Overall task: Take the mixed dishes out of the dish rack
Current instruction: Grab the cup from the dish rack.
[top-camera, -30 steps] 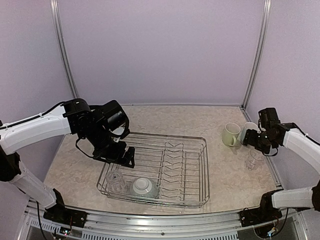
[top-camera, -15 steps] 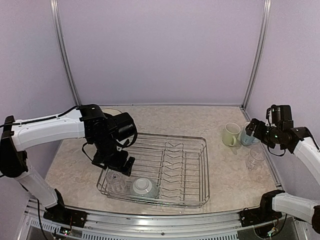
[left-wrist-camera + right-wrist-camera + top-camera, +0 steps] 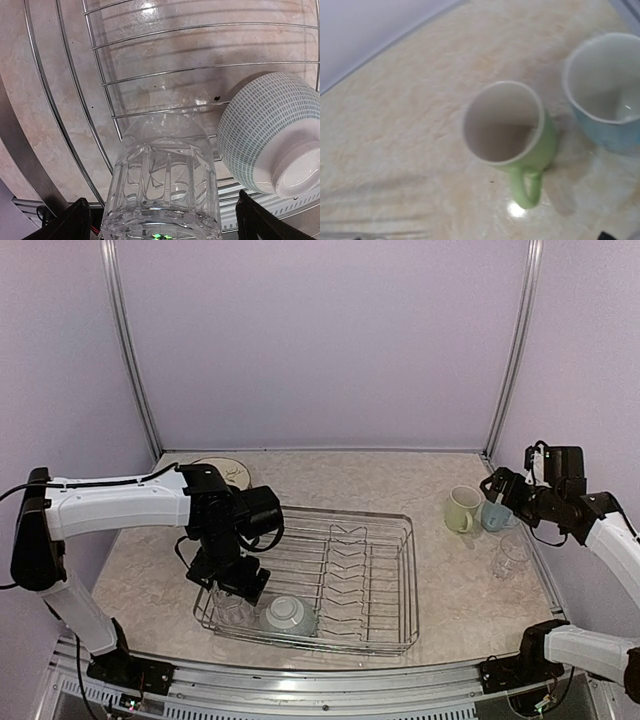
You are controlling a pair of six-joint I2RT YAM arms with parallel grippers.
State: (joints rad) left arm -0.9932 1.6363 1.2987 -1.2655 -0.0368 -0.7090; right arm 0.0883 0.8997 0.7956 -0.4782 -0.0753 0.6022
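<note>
Wide-open left gripper point(image 3: 236, 582) brackets the clear faceted glass point(image 3: 162, 175) in the silver wire dish rack point(image 3: 411, 570); closing looks due next. Right gripper point(image 3: 497, 487) gapes, empty.

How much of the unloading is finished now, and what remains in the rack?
Done: pale green mug, light blue mug, a clear glass and a plate sit on the table, outside the dish rack. In hand: nothing; the open left gripper brackets the racked glass. Left: that glass and the overturned bowl.
</note>
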